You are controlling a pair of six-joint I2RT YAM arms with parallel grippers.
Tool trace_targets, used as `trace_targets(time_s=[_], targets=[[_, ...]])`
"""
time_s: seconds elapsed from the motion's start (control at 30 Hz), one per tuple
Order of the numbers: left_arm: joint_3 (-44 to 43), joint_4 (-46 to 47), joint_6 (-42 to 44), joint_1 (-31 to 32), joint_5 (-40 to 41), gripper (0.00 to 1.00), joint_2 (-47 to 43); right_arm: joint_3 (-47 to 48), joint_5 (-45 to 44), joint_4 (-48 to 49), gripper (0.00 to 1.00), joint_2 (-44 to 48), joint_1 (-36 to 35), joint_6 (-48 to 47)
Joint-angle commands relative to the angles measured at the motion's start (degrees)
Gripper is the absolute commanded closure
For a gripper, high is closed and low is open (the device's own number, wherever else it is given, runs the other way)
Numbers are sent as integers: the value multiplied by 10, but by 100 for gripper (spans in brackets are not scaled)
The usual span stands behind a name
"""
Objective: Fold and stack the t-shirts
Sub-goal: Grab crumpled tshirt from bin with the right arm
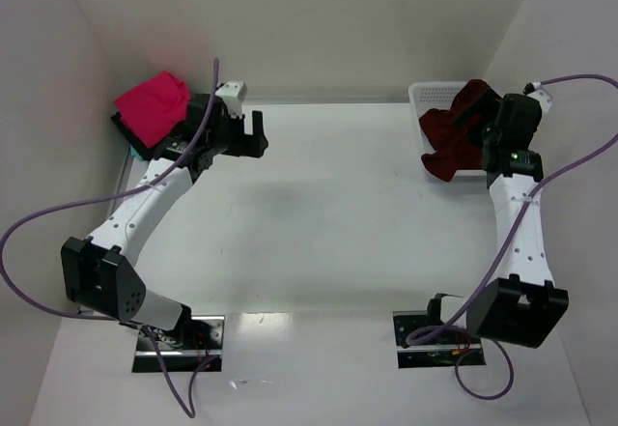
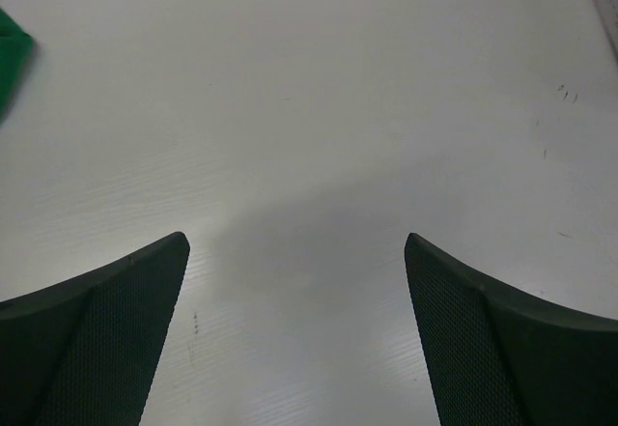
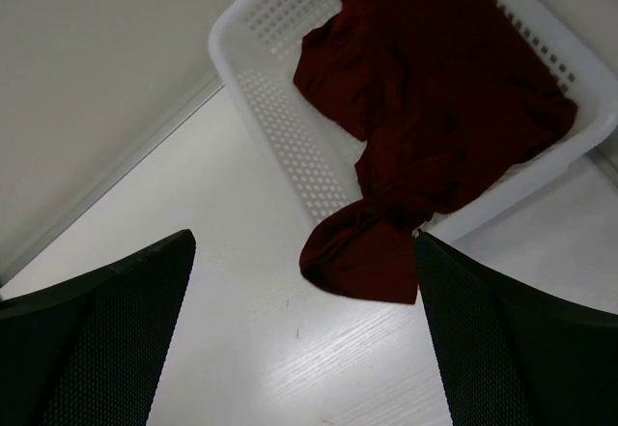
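A crumpled dark red t-shirt [image 1: 457, 134] [image 3: 425, 107] lies in the white mesh basket [image 1: 426, 95] [image 3: 280, 107] at the back right, one end spilling over the rim onto the table. My right gripper [image 3: 301, 252] [image 1: 494, 131] hovers open above that t-shirt, nothing between its fingers. A folded bright pink t-shirt [image 1: 152, 103] tops a stack at the back left; a green corner [image 2: 10, 54] of it shows in the left wrist view. My left gripper [image 2: 296, 252] [image 1: 253, 136] hangs open over bare table beside the stack.
White walls close the table at the back and both sides. The arm bases [image 1: 179, 337] and purple cables [image 1: 29, 228] sit at the near edge. The white tabletop [image 1: 328, 194] stretches between the stack and the basket.
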State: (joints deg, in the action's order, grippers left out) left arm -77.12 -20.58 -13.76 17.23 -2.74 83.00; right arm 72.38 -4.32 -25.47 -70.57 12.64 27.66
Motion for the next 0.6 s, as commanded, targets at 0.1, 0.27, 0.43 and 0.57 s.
trace_targets(time_s=[0.1,0.27,0.43,0.57], targets=[[5,22,-14,9,7,0,-32,138,-53,-47,1,-143,15,2],[15,3,13,9,16,0,-49,185,-75,-35,1,-241,26,7],[-1,-28,4,9,22,0,-50,248,-54,-24,1,-359,43,7],[1,-34,-7,9,22,0,-50,297,-54,-48,1,-444,43,7]])
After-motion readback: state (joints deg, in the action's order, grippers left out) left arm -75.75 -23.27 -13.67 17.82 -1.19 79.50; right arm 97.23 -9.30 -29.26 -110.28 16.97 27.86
